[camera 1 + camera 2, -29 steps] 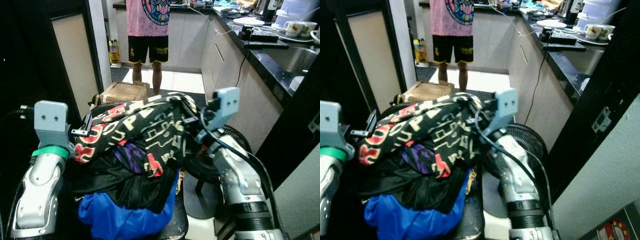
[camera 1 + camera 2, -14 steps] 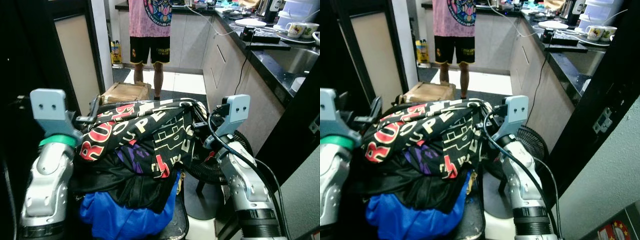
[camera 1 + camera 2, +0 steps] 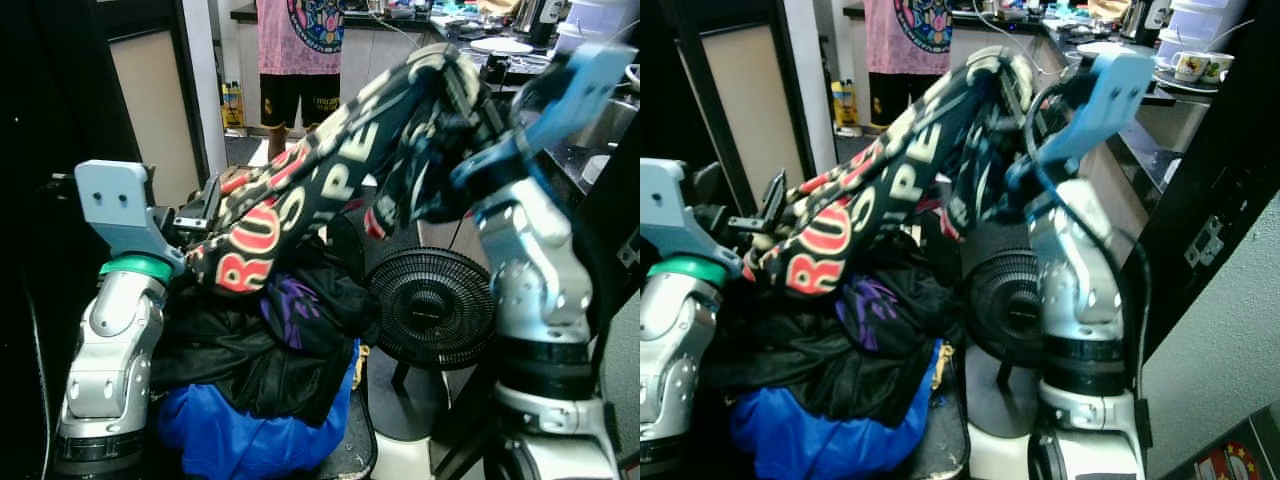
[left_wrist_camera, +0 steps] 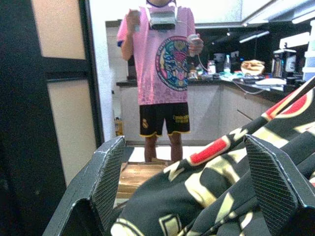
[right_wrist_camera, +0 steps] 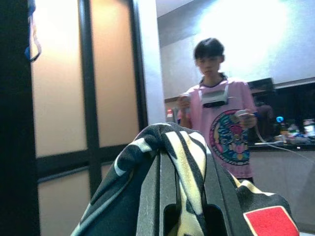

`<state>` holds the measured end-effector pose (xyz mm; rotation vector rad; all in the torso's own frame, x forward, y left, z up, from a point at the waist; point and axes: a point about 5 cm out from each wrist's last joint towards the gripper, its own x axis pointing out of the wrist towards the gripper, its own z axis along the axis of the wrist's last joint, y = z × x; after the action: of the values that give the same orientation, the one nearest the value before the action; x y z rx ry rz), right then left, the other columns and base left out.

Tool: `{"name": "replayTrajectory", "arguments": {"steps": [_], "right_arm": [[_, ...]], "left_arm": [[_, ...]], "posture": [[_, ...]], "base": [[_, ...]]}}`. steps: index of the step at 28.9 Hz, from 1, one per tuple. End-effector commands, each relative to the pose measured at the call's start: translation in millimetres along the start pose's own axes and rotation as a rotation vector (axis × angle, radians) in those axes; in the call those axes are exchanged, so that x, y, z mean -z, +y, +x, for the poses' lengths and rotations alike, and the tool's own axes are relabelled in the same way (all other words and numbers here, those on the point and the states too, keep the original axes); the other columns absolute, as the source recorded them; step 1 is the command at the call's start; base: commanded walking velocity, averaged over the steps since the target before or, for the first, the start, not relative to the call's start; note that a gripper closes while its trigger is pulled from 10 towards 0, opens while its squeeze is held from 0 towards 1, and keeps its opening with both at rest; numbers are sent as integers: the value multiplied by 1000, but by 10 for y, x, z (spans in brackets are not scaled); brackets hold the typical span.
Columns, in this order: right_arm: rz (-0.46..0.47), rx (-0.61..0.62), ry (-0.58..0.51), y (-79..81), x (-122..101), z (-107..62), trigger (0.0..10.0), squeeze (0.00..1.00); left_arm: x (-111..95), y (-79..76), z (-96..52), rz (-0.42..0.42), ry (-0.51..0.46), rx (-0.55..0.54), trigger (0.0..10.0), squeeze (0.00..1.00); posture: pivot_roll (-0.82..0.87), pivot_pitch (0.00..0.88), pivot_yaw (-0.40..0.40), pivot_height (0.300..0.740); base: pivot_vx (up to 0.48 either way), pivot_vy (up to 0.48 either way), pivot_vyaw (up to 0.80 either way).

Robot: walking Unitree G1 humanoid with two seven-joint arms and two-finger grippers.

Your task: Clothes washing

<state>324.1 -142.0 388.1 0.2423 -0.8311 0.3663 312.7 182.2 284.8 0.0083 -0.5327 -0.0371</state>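
A black garment (image 3: 330, 170) with cream and red lettering stretches slantwise from low left up to high right. My right gripper (image 3: 455, 95) is raised to counter height and shut on its upper end; in the right wrist view the cloth (image 5: 182, 147) is draped over the closed fingers (image 5: 150, 196). My left gripper (image 3: 200, 215) stands open at the garment's lower end, with the fabric (image 4: 221, 196) lying beyond its spread fingers (image 4: 108, 177). Underneath is a pile of dark clothes (image 3: 250, 350) with a purple piece (image 3: 290, 305) and a blue one (image 3: 250, 435).
A black floor fan (image 3: 430, 310) stands right of the pile. A person in a pink shirt (image 4: 165, 64) stands ahead in the kitchen, behind a cardboard box (image 4: 140, 174). The dark counter (image 3: 550, 100) with dishes runs along the right. A dark-framed door (image 3: 150, 90) is at the left.
My right gripper has swung high up and to the right, pulling the lettered garment off the pile and stretching it taut. The left gripper stays at about the same spot.
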Motion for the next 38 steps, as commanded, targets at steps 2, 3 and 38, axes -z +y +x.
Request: {"name": "replayTrajectory", "arguments": {"steps": [2, 3, 38], "right_arm": [[-22, -7, -176, 20, -421, 170, 0, 0], [-38, -12, -212, 17, -522, 226, 0, 0], [-107, 53, 312, -280, 611, -318, 0, 0]], "left_arm": [[16, -16, 7, -1, 0, 10, 10000, 0], [26, -18, 10, -3, 3, 9, 10000, 0], [76, -111, -8, 19, 20, 47, 10000, 0]], "posture": [[-19, 46, 21, 740], [-18, 47, 21, 740], [-11, 53, 17, 740]], "base": [[0, 0, 0], [0, 0, 0], [0, 0, 0]]}}
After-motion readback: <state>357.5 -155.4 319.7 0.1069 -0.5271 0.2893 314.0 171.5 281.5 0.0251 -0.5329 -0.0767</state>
